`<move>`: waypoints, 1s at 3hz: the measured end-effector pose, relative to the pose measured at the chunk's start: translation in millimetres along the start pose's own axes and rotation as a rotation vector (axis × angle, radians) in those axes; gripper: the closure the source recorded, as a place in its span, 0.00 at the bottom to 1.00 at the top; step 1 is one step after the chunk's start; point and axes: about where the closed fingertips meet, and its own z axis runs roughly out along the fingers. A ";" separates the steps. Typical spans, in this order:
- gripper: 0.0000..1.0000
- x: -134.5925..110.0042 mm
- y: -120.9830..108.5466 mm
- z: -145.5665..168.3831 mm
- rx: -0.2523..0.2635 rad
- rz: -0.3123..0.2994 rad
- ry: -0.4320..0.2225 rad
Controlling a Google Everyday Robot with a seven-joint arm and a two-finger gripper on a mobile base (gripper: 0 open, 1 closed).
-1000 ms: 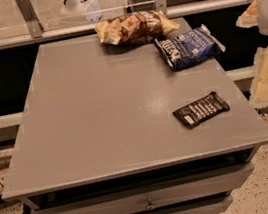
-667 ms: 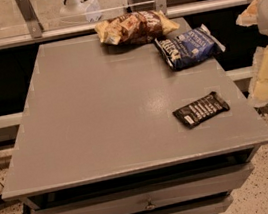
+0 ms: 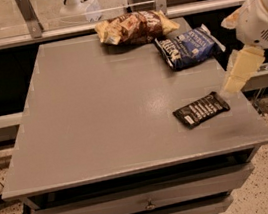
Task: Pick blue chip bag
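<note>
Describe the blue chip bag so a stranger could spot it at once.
On the grey table, look at the far right corner, beyond the cream end effector hanging by the right edge. The crinkly navy-blue chip bag with white lettering lies there, beside a yellow-brown bag and larger than the flat black packet in front.

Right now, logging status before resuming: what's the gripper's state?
Gripper: fully open; it hangs beside the table, apart from the blue chip bag.

I can read none of the lettering on the blue chip bag (image 3: 189, 47) or the black packet (image 3: 201, 110); my gripper (image 3: 239, 71) hangs just right of that packet.
</note>
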 end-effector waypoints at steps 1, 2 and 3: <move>0.00 5.9 -43.9 43.2 0.026 0.083 -0.107; 0.00 8.4 -85.7 87.0 0.037 0.155 -0.193; 0.00 9.3 -118.6 119.0 0.052 0.209 -0.258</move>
